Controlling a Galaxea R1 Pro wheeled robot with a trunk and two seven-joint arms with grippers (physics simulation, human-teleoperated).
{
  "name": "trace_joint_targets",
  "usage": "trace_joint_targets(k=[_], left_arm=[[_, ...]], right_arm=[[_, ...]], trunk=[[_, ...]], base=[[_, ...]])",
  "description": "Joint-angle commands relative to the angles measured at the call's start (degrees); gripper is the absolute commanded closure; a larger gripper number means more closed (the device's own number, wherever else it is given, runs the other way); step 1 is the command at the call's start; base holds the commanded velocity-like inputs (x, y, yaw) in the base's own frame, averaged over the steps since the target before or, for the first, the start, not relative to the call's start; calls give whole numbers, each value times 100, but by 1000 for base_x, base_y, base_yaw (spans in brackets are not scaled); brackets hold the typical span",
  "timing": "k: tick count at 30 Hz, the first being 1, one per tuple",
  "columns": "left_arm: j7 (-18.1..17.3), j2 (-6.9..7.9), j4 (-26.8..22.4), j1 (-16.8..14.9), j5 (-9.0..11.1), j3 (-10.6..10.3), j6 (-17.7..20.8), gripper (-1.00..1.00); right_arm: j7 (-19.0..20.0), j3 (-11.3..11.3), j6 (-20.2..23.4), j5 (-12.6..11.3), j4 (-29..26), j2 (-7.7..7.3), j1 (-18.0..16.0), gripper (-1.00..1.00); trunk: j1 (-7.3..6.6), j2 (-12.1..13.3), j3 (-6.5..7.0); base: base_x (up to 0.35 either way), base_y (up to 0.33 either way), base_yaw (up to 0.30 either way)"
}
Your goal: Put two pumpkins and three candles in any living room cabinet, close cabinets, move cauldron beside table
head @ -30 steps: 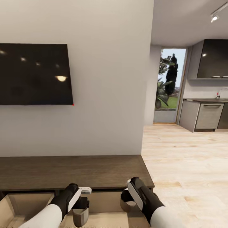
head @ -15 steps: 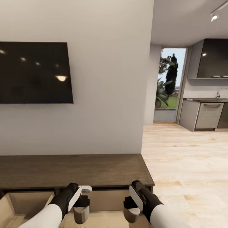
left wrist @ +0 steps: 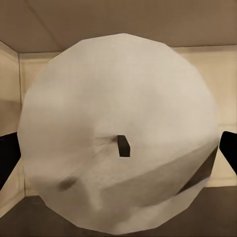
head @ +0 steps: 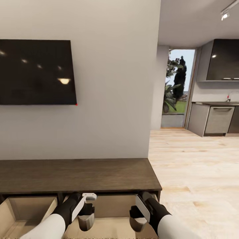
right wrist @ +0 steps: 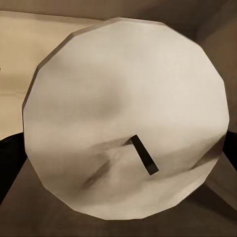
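While facing a plain grey wall (head: pixel 113 83) with a dark wall screen (head: pixel 36 71) mounted on it, looking down over the long dark-brown cabinet (head: pixel 76 174), its top bare and two of its drawers pulled open below, pale beige inside. Off to the right, pale wood floor (head: pixel 196 172) running toward a kitchen with grey units (head: pixel 215 119) and a glass door (head: pixel 177 89) giving onto greenery. Over the right-hand open drawer (head: pixel 113 205), both arms reaching down, well inside its front edge. Left gripper (head: pixel 85 221) clamped on a candle (left wrist: pixel 118 133), fingers (left wrist: pixel 7 158) dark at either side of the white disc in the left wrist view, wick small and dark near its middle, beige drawer walls behind it. Right gripper (head: pixel 136 223) likewise closed around a second candle (right wrist: pixel 126 118), the white face tilted in the right wrist view, a longer dark wick slanting across it, a dark finger (right wrist: pixel 10 163) showing at either edge. Whether either candle touches the drawer floor: cannot tell.
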Motion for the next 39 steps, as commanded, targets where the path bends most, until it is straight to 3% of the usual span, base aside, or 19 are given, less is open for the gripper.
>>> trace_joint_targets(k=[1, 14, 30, 39], left_arm=[[47, 4, -10, -3, 51, -45, 11, 100], [43, -7, 40, -3, 45, -47, -378, 100], [42, -15, 43, -3, 43, -59, -637, 100], [42, -24, 42, -3, 44, -59, -647, 100]], right_arm=[[-43, 19, -44, -55, -2, 0, -4, 100], [-30, 30, -243, -57, 7, 0, -4, 100], [-25, 65, -537, -57, 43, 0, -4, 100], [-18, 71, -1002, -58, 38, 0, 3, 100]], trunk=[[21, -45, -25], [307, -566, -258], [348, -587, -613], [348, -587, -613]], base=[[0, 0, 0], [0, 0, 0], [0, 0, 0], [0, 0, 0]])
